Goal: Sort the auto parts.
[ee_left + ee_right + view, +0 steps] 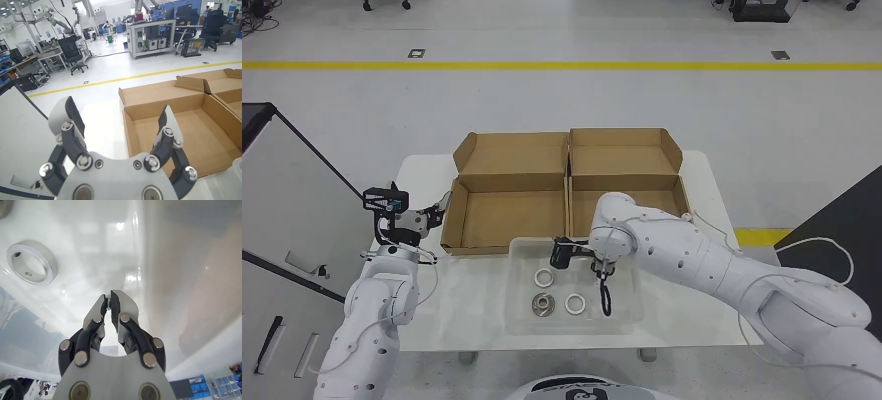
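My right gripper (108, 302) (604, 300) is down inside the clear plastic bin (627, 315), shut on a small threaded bolt (108, 303) held between its pads. A silver metal ring (32, 262) (579, 303) lies on the bin floor beside it. Another white ring (543, 276) and a grey round part (541, 304) lie farther left in the bin. My left gripper (121, 113) (434, 215) hangs open, holding nothing, at the left edge of the left cardboard box (181, 136) (504, 215).
Two open cardboard boxes stand side by side behind the bin; the right box (627, 195) (232, 102) has nothing visible in it. The white table (702, 170) ends just beyond the boxes. A light grey slanted panel (302, 170) stands off the table's left side.
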{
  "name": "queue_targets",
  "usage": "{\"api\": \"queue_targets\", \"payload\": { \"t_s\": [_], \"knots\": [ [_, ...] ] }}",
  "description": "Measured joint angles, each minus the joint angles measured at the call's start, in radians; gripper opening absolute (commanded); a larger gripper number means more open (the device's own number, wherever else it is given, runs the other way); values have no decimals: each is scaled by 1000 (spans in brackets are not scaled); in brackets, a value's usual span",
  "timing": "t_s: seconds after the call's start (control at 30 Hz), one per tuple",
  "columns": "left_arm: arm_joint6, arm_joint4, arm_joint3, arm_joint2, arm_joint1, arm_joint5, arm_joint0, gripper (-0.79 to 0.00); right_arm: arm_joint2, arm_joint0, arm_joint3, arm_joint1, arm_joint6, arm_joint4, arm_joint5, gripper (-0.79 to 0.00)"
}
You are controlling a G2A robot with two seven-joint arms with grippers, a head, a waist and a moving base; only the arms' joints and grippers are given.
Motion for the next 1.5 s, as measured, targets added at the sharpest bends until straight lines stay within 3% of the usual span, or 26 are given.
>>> {"api": "queue_targets", "payload": {
  "t_s": [0.33,0.67,0.83,1.27,1.5],
  "knots": [
    [0,0,0,0,0,0,0,0,90,-15,-150,65,-11,143,-12,-785],
    [0,0,0,0,0,0,0,0,218,-91,-290,206,-146,412,-147,-785],
    [0,0,0,0,0,0,0,0,211,-117,-325,277,-248,503,-249,-785],
    [0,0,0,0,0,0,0,0,217,-127,-314,283,-275,512,-255,-785],
    [0,0,0,0,0,0,0,0,318,-172,-215,336,-351,604,-353,-785]
  ]
}}
